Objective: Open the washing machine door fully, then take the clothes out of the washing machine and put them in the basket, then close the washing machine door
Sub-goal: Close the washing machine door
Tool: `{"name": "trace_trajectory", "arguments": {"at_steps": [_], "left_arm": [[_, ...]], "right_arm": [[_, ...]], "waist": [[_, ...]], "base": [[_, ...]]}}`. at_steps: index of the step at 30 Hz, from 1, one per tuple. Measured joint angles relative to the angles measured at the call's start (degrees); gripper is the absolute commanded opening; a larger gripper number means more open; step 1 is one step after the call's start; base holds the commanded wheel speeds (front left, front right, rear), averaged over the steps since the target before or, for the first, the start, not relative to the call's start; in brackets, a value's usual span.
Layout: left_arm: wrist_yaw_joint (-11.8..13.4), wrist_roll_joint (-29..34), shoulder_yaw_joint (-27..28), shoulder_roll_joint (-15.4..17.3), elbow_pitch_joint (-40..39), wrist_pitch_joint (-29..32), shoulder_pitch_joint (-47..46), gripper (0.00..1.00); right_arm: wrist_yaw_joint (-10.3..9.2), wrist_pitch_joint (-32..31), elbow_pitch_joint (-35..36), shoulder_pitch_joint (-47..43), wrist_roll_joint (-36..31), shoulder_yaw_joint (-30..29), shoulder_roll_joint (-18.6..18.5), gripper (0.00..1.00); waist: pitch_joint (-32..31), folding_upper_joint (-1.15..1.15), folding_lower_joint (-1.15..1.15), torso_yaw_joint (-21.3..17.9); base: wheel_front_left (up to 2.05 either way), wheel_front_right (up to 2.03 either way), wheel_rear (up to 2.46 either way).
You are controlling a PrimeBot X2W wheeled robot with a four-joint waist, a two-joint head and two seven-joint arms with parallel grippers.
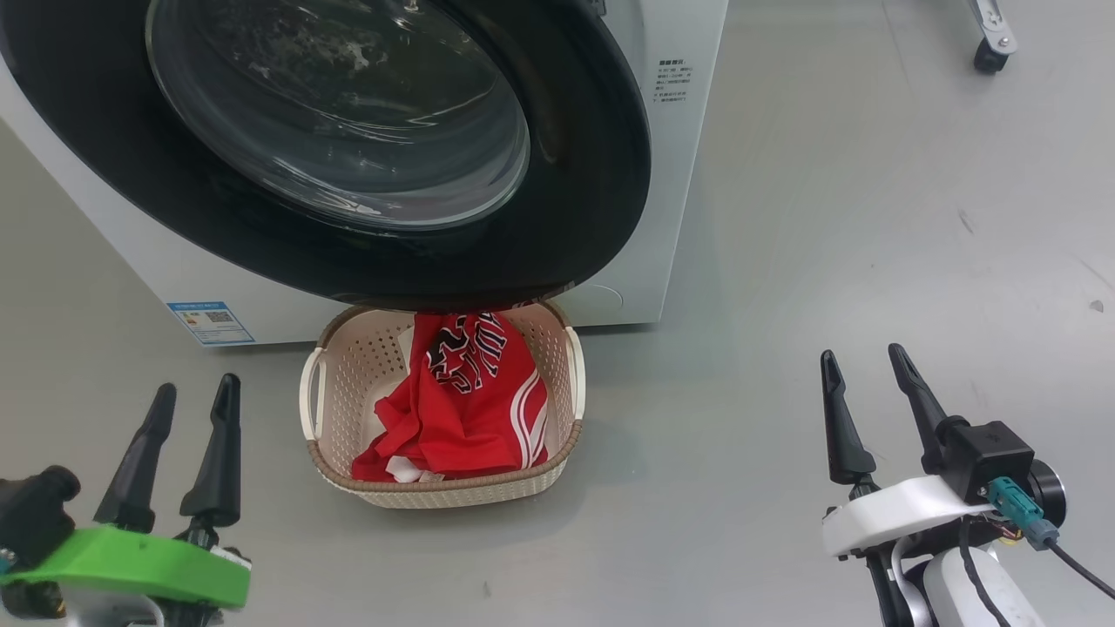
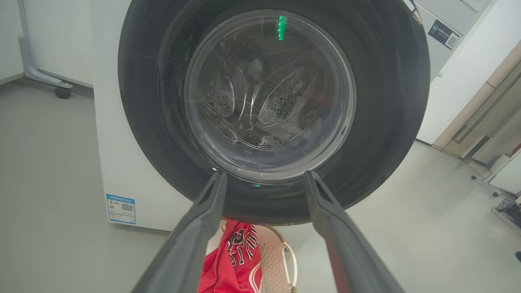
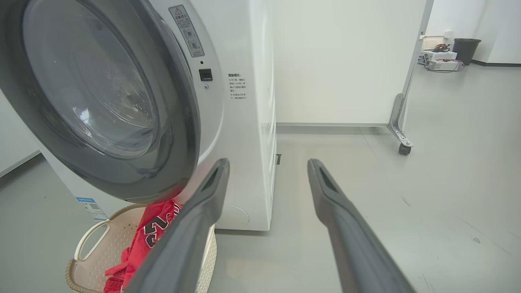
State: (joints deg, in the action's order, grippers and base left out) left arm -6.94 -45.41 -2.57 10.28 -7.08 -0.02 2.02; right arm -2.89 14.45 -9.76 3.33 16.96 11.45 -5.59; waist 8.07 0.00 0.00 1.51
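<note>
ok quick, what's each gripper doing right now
left gripper: open, holding nothing
right gripper: open, holding nothing

The top of the washing machine door [image 1: 601,174] is cut off. It hides the far rim of the basket [image 1: 453,495]

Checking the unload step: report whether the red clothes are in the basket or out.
In. The red clothes lie heaped inside the cream basket, on the floor under the washing machine door.
</note>
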Motion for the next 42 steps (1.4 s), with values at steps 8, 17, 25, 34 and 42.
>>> {"name": "trace_trajectory", "arguments": {"at_steps": [8, 17, 25, 34, 42], "left_arm": [[2.31, 13.48, -2.61, 1.29, 1.05, -5.73, 2.45, 1.0], [6.79, 22.07, -5.42, 1.08, 3.18, -9.14, 3.82, 1.0], [9.38, 23.84, -7.35, -0.78, 4.48, -10.28, 4.46, 1.0], [10.26, 24.43, -8.14, -2.15, 5.1, -11.21, 4.46, 1.0], [10.92, 25.88, -8.42, -2.32, 5.83, -11.43, 4.46, 1.0]], "right_arm": [[-0.29, 0.0, 0.05, -0.98, -0.42, -0.25, -0.4, 1.0], [-0.33, -0.01, 0.15, -1.98, -0.43, 0.07, -0.32, 1.0], [-0.79, -0.02, 0.14, -2.99, -0.93, 0.25, -0.35, 1.0], [-1.03, -0.1, 0.24, -3.72, -0.98, 0.2, -0.41, 1.0], [-1.32, -0.6, 0.52, -3.88, -0.99, 0.1, -0.43, 1.0]], "waist": [[-1.39, 0.0, 0.0, 0.36], [-1.88, 0.0, 0.0, 0.32], [-2.07, 0.0, 0.0, 0.18], [-2.26, 0.0, 0.0, 0.22], [-2.34, 0.0, 0.0, 0.39]], "base": [[0.0, 0.0, 0.0], [0.0, 0.0, 0.0], [0.0, 0.0, 0.0], [0.0, 0.0, 0.0], [0.0, 0.0, 0.0]]}}
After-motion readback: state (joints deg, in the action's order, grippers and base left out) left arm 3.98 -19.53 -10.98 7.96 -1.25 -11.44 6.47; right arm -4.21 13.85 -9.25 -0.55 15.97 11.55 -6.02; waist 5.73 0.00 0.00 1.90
